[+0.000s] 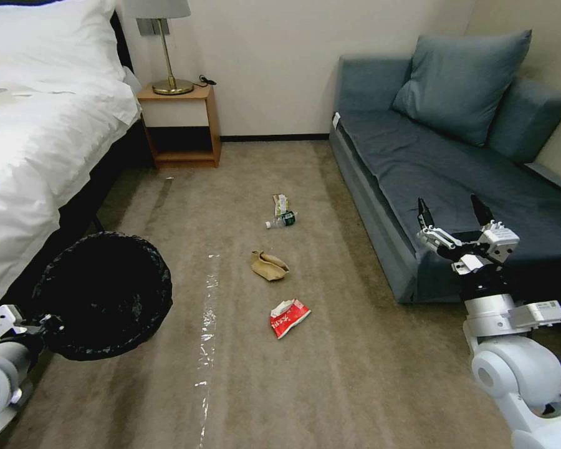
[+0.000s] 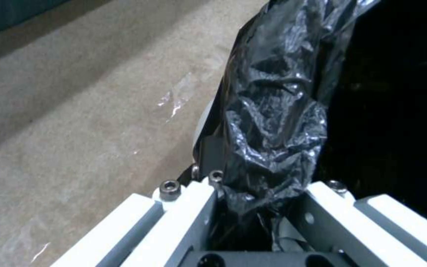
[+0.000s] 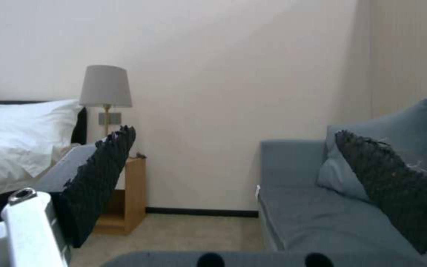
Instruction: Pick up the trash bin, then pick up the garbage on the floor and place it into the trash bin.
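Head view: at the far left the left gripper (image 1: 43, 325) is holding the bin (image 1: 103, 294) by its near rim, the bin sitting low beside the bed (image 1: 37, 143) with its black-lined mouth facing up. In the left wrist view the fingers (image 2: 206, 207) are pinching the crinkled black liner (image 2: 272, 122) over the rim, pressed against it on both sides.

Right of the bin, a strip of shiny tape (image 1: 206, 324) is running along the carpet (image 1: 343, 374). The garbage is lying in a loose line on the open carpet between the bed and the sofa (image 1: 455, 187), well apart from the bin. Nearest is the red packet (image 1: 288, 317); beyond it the paper bag (image 1: 268, 265); farther still the bottle (image 1: 282, 219) is lying on its side, just beside the wrapper (image 1: 280, 203), toward the wall. A nightstand (image 1: 181, 125) with a lamp (image 1: 168, 43) is standing at the bed's head.

At the right, the right gripper (image 1: 455, 215) is hanging raised in front of the sofa's front edge, pointing up, its two dark fingers (image 3: 100, 178) spread wide with nothing between them. In the right wrist view they are framing the wall, the lamp (image 3: 106, 87) and the sofa (image 3: 312, 200).
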